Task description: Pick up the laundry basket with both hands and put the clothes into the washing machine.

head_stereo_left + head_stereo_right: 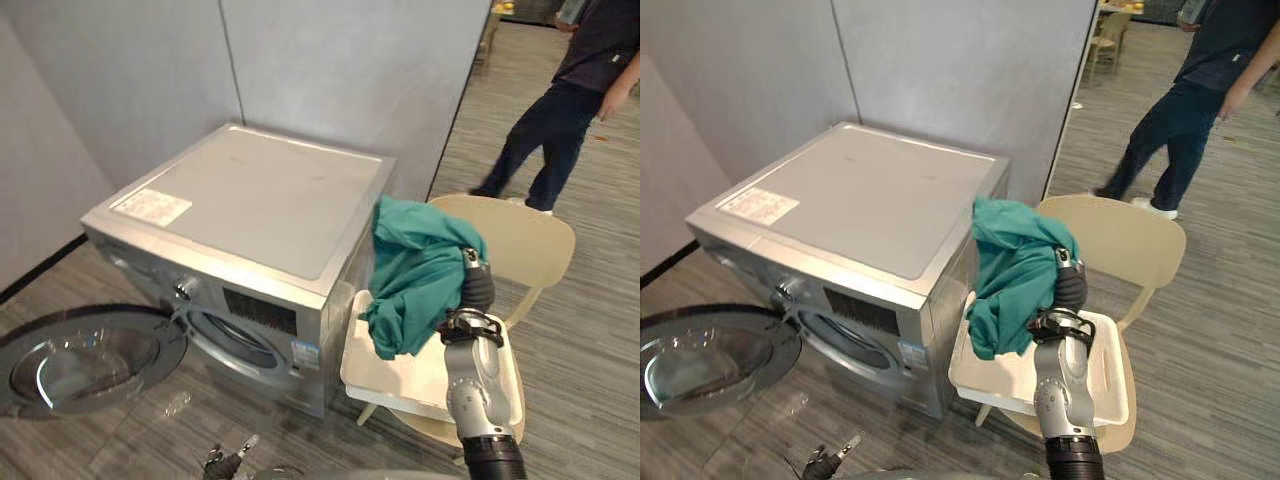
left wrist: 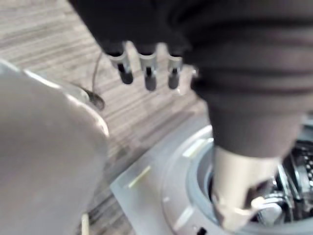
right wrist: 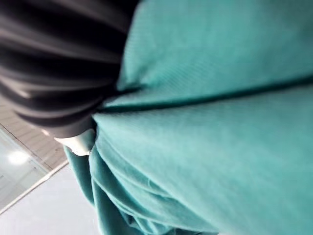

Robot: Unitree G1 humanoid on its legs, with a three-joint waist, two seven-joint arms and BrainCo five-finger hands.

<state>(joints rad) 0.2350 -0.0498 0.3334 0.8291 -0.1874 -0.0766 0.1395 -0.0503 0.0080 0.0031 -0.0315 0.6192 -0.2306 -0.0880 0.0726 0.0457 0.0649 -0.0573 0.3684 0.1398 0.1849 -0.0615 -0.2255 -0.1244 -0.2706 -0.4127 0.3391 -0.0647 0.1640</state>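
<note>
A teal garment [image 1: 418,270] hangs bunched above the white laundry basket [image 1: 395,382], which rests on a beige chair [image 1: 520,245]. My right hand [image 1: 477,280] is raised into the cloth from the right; its dark cover shows but the fingers are buried in the fabric [image 3: 210,122]. The silver washing machine [image 1: 250,210] stands left of the basket, its round door [image 1: 85,355] swung open down by the floor. Low in front of the machine, my left hand [image 2: 146,73] holds nothing, with its fingers straight over the floor and the drum opening [image 2: 288,196] beside it.
A person [image 1: 565,100] in dark clothes walks at the back right. Grey partition walls [image 1: 330,70] stand behind the machine. The chair sits close against the machine's right side. Wood-look floor [image 1: 590,380] stretches to the right.
</note>
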